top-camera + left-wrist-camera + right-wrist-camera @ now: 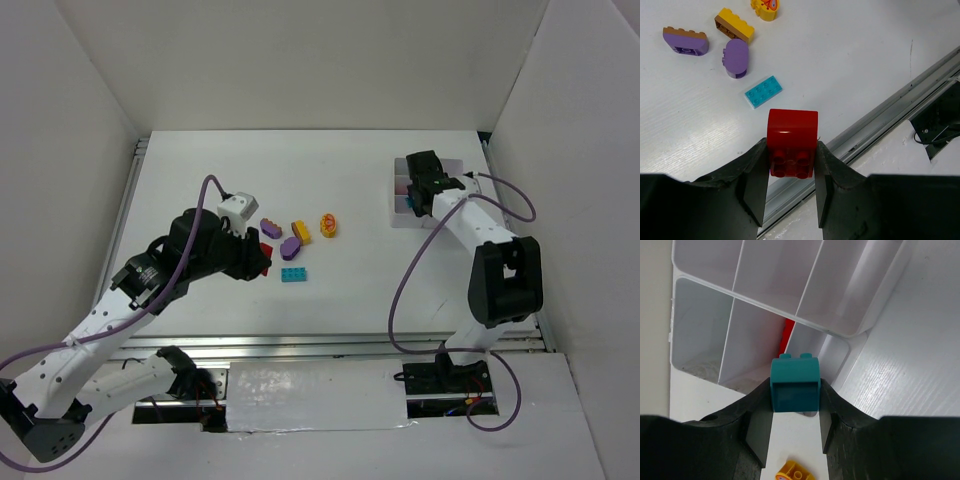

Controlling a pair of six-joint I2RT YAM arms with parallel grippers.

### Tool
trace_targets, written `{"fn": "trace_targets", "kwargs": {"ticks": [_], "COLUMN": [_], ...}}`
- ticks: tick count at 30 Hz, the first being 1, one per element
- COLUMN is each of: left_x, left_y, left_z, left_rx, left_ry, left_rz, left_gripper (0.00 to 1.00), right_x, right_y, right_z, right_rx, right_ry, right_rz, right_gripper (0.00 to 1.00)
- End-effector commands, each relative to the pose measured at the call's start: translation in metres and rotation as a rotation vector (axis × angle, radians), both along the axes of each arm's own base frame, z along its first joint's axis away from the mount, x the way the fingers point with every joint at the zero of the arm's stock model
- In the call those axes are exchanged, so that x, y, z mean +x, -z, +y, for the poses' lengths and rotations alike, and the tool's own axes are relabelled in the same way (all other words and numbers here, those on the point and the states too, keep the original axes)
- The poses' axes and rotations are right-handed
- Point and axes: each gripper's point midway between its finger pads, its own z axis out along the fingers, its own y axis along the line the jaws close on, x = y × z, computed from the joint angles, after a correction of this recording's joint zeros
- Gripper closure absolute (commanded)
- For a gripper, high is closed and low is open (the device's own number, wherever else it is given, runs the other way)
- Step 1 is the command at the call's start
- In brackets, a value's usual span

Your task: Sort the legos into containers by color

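Both arms have a brick in hand: red on the left, teal on the right.

The left jaws are closed on a red brick (792,127), its studded end pinched between the 2 fingers (752,175) and its smooth end poking past the tips, over the worktop (855,60). Ahead of it lie a cyan plate (763,91), 2 purple pieces (735,57) (685,41) and a yellow brick (734,26). The right jaws clamp a teal brick (794,382) squarely between their tips, at the near edge of the translucent tray (765,305); something red (786,335) shows through 1 cell wall.
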Motion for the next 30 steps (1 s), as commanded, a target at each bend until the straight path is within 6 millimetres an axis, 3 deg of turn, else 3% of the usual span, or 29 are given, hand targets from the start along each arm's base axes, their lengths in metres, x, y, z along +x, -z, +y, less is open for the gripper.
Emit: {"fn": "trace_targets", "kwargs": {"ticks": [1, 10, 15, 18, 21, 27, 30], "left_x": [0.002, -0.001, -0.002, -0.002, -0.002, -0.002, -0.002], "left_y": [-0.011, -0.014, -0.013, -0.014, -0.014, -0.014, -0.016], "left_z": [-0.004, -0.006, -0.006, -0.007, -0.006, -0.007, -0.008], "left_rx": [-0.031, -0.053, -0.056, -0.061, -0.061, -0.063, -0.074], "left_ry": [0.03, 0.059, 0.073, 0.075, 0.073, 0.076, 0.083], "left_rz": [-0.048, -0.053, -0.046, -0.049, -0.047, -0.048, -0.045], "left_gripper": [1.0, 1.0, 1.0, 1.0, 1.0, 1.0, 1.0], "right_x": [0.008, 0.008, 0.006, 0.008, 0.011, 0.013, 0.013], "right_y": [-0.01, 0.008, 0.009, 0.007, 0.004, -0.008, -0.027], "right_z": [0.0, 0.005, 0.007, 0.008, 0.008, 0.014, 0.024], "right_rx": [0.0, 0.021, 0.028, 0.029, 0.028, 0.037, 0.042], "right_ry": [0.026, 0.008, -0.006, -0.01, -0.011, -0.043, -0.106], "right_rz": [-0.034, 0.012, -0.006, -0.016, -0.017, -0.042, -0.093], "right_gripper": [0.98, 0.91, 0.66, 0.46, 0.33, 0.26, 0.24]}}
